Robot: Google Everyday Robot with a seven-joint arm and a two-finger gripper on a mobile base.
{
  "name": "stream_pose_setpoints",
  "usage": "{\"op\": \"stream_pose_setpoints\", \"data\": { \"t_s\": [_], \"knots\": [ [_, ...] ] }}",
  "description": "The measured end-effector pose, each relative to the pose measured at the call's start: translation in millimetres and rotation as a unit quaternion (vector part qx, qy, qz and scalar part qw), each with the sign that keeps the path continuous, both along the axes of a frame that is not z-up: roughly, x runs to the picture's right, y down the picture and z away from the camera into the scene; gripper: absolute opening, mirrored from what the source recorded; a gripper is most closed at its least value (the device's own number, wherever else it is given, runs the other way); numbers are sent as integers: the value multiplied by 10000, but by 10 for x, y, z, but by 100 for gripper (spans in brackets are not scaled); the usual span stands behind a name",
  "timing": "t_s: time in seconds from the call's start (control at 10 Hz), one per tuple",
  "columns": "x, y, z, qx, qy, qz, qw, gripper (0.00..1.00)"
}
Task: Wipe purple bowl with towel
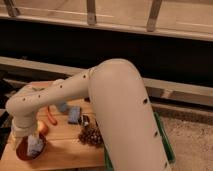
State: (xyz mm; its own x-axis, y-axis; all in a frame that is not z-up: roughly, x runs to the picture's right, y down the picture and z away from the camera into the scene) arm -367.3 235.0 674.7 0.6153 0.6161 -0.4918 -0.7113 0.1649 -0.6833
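The bowl (21, 151), dark reddish-purple in this light, sits at the front left corner of the wooden table (65, 152). A pale blue-grey towel (35, 146) lies bunched inside it, on its right side. My gripper (29, 137) hangs from the white arm (65, 95) straight above the bowl and hovers over the towel.
An orange round fruit (43, 127) and an orange stick-shaped item (51, 116) lie just behind the bowl. Two blue sponges (74, 114) and a dark brown cluster (91, 136) sit mid-table. A green bin edge (166, 145) is at the right. A dark wall runs behind.
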Motion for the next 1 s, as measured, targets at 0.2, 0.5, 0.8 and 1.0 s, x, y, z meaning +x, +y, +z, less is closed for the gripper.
{"op": "stream_pose_setpoints", "data": {
  "t_s": [0.2, 0.5, 0.8, 1.0],
  "knots": [
    [15, 58, 55, -124, -55, 64, 9999, 65],
    [83, 52, 139, -172, -79, 237, 9995, 65],
    [58, 113, 291, -261, -134, 323, 9990, 65],
    [13, 163, 391, -333, -189, 329, 9987, 65]
  ]
}}
